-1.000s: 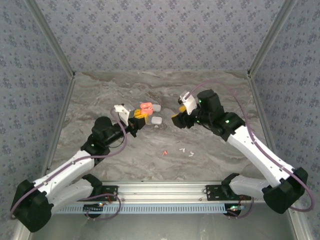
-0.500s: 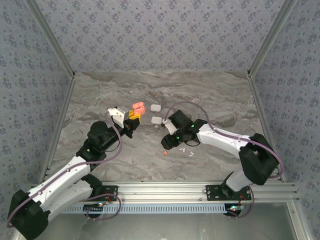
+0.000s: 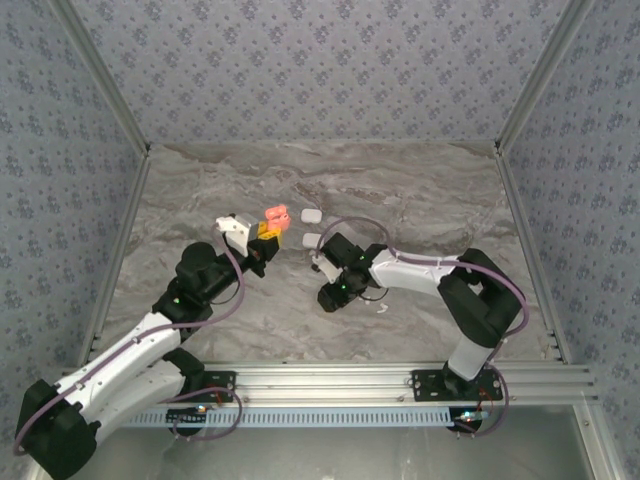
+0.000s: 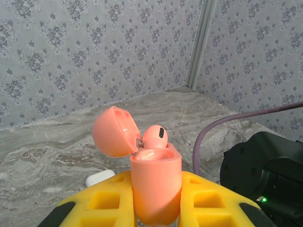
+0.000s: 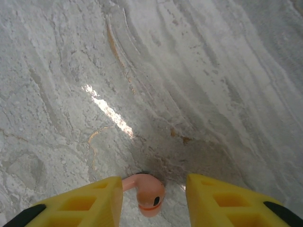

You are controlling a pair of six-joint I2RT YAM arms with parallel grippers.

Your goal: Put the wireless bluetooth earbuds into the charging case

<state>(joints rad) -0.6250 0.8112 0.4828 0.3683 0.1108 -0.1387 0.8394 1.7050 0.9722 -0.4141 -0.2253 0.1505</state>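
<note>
So the left hand [image 4: 156, 208] is clamped on the open case [image 4: 156, 182], one orange bud [image 4: 155, 137] already seated in it. The other bud [image 5: 147, 190] lies on the table [image 5: 199, 71] between the spread fingers of the right hand [image 5: 151, 204], not gripped yet, so roughly halfway on this pair I'd say

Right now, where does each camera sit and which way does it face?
Top external: above and behind the bases, looking down on the marble table; both arms show, with left claw and right claw.
Left wrist: on the left arm, facing the back corner past its yellow fingers, shut on the open pink case.
Right wrist: facing down at the table; its fingertips flank a pink earbud.
Shared: top and left wrist both show the pink case.
</note>
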